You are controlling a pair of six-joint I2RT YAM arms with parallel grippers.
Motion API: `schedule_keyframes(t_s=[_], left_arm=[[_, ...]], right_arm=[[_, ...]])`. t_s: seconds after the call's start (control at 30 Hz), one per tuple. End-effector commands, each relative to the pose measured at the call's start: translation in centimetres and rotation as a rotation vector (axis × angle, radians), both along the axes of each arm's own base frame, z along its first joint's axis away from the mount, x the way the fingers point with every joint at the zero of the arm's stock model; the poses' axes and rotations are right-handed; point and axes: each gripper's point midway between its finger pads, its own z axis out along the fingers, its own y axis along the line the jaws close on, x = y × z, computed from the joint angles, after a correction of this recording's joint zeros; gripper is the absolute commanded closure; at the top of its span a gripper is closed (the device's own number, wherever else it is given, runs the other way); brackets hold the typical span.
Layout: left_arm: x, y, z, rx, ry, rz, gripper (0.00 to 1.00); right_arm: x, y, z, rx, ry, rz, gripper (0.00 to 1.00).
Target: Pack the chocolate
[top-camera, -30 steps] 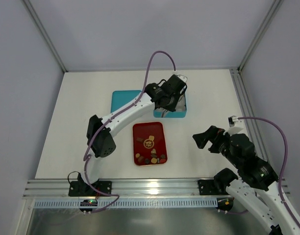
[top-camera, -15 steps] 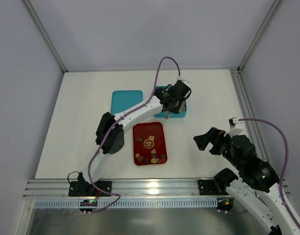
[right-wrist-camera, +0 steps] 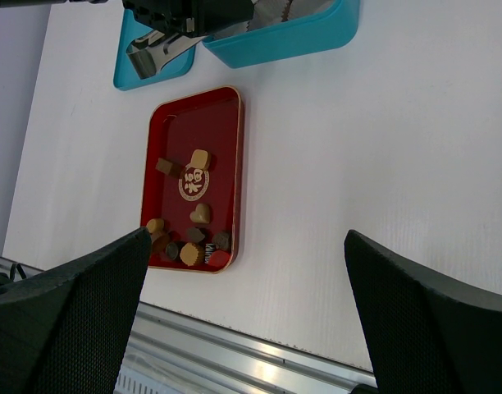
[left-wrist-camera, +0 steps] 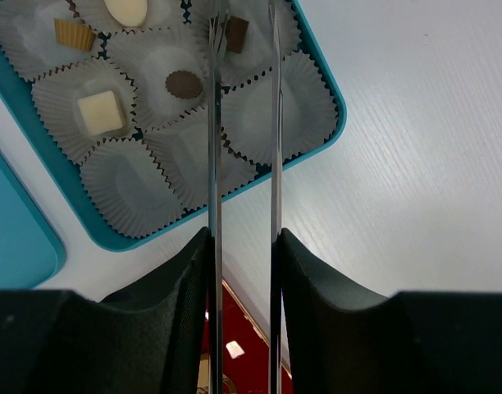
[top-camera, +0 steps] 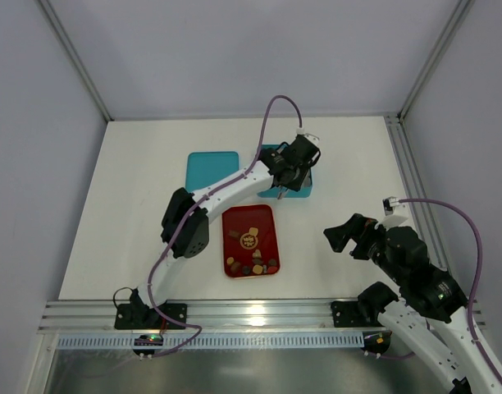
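Two left fingers (left-wrist-camera: 213,164) slightly parted astride brown chocolate (left-wrist-camera: 238,33); right fingers (right-wrist-camera: 70,320) wide.

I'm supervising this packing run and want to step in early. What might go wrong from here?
The dark square piece lies against one blade of the left gripper, whose jaws stand apart; it may cling and lift out as the arm rises.
The blades sit among crinkled paper cups in the teal box; they could snag a rim.
Chocolates on the red tray cluster tightly, so picks may nudge neighbours.
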Motion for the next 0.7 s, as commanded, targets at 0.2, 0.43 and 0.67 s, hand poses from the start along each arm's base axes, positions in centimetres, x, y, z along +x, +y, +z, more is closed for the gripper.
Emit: schedule_keyframes(t_s=[0.2,0.43,0.67], left_arm=[[1.3,-0.1,4.5,-0.066,-0.095,0.011,0.61],[-0.1,0.7,10.2,-0.154,-0.139,-0.01,0.6],[-3.9,4.3,13.5,-0.195,-0.113,-0.016,0.59]], right_arm=[[0.1,0.2,0.8,0.016,-0.026,0.01,0.0],[0.3,0.5,0.4,0.022,-0.021,0.013,0.0],[0.7,0.9,-0.3,0.024,-0.017,0.016,0.0]])
